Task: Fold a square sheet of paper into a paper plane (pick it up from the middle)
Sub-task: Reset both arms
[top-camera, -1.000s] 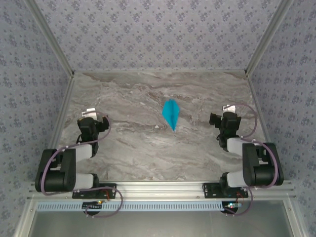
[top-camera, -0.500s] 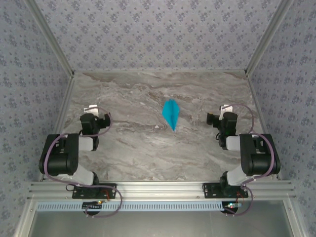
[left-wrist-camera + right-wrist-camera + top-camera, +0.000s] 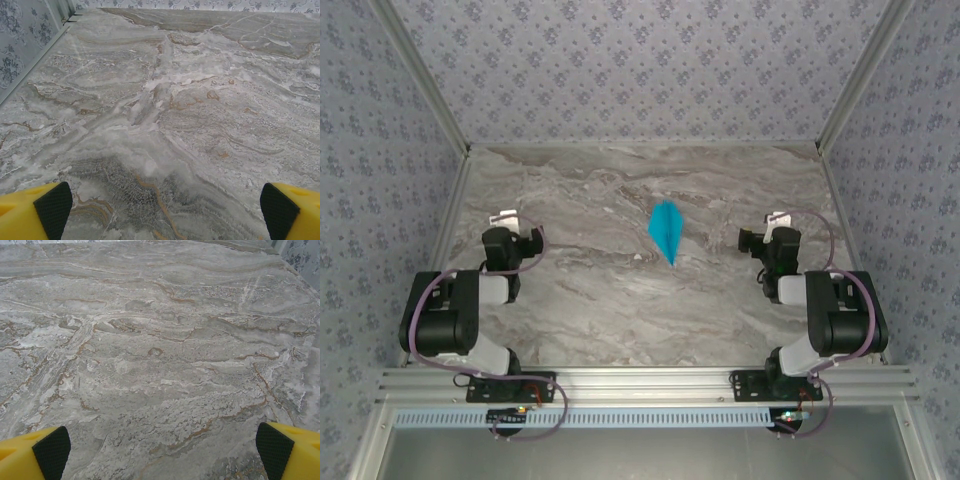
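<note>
The square sheet of paper lies folded as a narrow cyan-blue paper plane (image 3: 665, 230) in the middle of the marble table (image 3: 620, 300), its tip pointing toward the near edge. Nothing touches it. My left gripper (image 3: 508, 224) rests at the left side, well apart from the plane. Its yellow fingers (image 3: 35, 212) stand wide open over bare marble (image 3: 165, 125). My right gripper (image 3: 775, 224) sits at the right side, likewise apart from the plane. It is open too, with its black-padded fingers (image 3: 287, 450) at the frame corners and nothing between them.
Patterned walls (image 3: 640, 70) close in the table at the back and on both sides, with metal rails (image 3: 445, 240) along the edges. An aluminium frame (image 3: 640, 385) carrying the arm bases runs along the near edge.
Over the last second both arms moved their elbows away from the near edge and then stopped. The paper plane has not moved.
</note>
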Controlling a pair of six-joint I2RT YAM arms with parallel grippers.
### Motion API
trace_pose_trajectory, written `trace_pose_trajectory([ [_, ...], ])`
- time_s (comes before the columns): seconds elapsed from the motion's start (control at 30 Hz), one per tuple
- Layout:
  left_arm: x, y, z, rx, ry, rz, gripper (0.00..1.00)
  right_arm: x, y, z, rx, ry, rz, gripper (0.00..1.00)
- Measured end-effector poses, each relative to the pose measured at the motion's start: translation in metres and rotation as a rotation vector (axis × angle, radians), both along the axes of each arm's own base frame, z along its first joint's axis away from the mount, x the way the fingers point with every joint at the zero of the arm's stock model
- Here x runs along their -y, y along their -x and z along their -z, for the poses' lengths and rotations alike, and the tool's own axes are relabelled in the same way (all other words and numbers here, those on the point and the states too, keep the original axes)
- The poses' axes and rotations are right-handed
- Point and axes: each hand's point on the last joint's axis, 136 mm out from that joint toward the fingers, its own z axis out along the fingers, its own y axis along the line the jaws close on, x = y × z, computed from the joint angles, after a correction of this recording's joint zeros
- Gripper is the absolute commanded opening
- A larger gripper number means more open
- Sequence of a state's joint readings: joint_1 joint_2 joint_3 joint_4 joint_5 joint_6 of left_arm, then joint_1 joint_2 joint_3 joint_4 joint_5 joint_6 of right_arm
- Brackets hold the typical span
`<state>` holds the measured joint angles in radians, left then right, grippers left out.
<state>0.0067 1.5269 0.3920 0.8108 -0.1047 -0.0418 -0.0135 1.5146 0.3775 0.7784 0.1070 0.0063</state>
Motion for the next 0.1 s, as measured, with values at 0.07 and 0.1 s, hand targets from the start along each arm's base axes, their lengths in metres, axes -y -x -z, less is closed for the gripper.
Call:
trace_pose_trajectory([
  [0.07,0.0000,0.0000,0.0001,0.000,0.000,0.000,0.99,0.0000,0.0000,-0.0001,0.000,0.000,0.000,1.00],
  [0.1,0.0000,0.0000,0.0001,0.000,0.000,0.000,0.99,0.0000,0.0000,-0.0001,0.000,0.000,0.000,1.00],
])
